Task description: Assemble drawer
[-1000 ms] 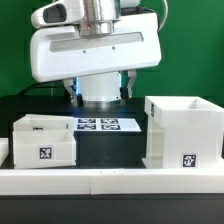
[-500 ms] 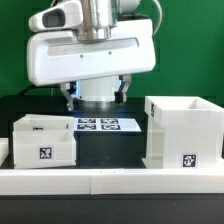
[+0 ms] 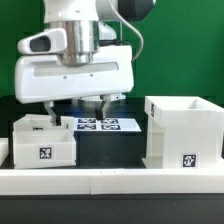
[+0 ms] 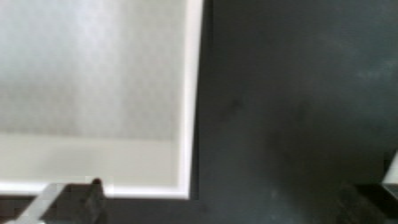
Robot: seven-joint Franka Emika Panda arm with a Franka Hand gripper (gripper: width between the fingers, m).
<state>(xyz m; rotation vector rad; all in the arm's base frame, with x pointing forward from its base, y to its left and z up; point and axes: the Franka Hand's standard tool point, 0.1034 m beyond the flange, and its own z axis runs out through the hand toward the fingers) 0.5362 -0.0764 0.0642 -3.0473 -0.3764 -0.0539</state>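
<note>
Only the exterior view shows all three drawer pieces. Two low trays sit just below the end effector (image 3: 75,108), and one tall boxy shell (image 3: 183,130) stands well off to its side. All are smooth white plastic. The wrist view shows the end effector (image 4: 228,200) spread wide and empty, straddling a tray's straight wall over the dark matte table (image 4: 285,120).

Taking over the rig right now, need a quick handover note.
Gripper: open, holding nothing, hovering above a tray's edge.
Trays: at the exterior view's left, not grasped.
Shell: at the exterior view's right, apart from the trays.
Done: nothing joined yet.
Left: probably grasp each tray and slide it into the shell. Two trays are in view.
</note>
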